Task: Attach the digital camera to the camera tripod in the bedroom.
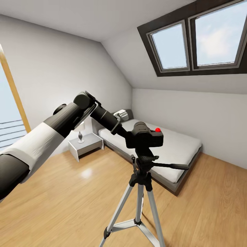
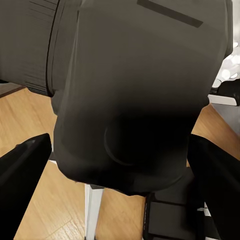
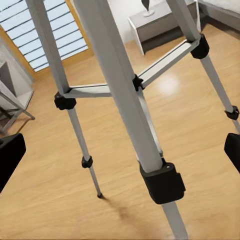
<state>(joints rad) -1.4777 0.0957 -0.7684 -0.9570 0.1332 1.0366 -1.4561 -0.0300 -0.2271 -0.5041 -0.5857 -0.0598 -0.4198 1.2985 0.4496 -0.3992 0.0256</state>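
Note:
The black digital camera (image 1: 147,137), red button on top, sits right above the black pan head of the camera tripod (image 1: 139,206) in the middle of the bedroom. My left gripper (image 1: 131,138) reaches in from the left and is shut on it. In the left wrist view the digital camera (image 2: 135,100) sits between the two black fingers (image 2: 22,170), which press against its sides, with a silver tripod leg (image 2: 92,210) below. My right gripper (image 3: 120,155) is open, low down by the tripod's silver legs (image 3: 120,90) and black leg clamps.
A low grey bed (image 1: 178,151) lies behind the tripod under the dark-framed skylights (image 1: 199,41). A white nightstand (image 1: 85,144) with a lamp stands at its left. A tall window with a railing outside is at far left. The tripod's handle (image 1: 171,166) sticks out right.

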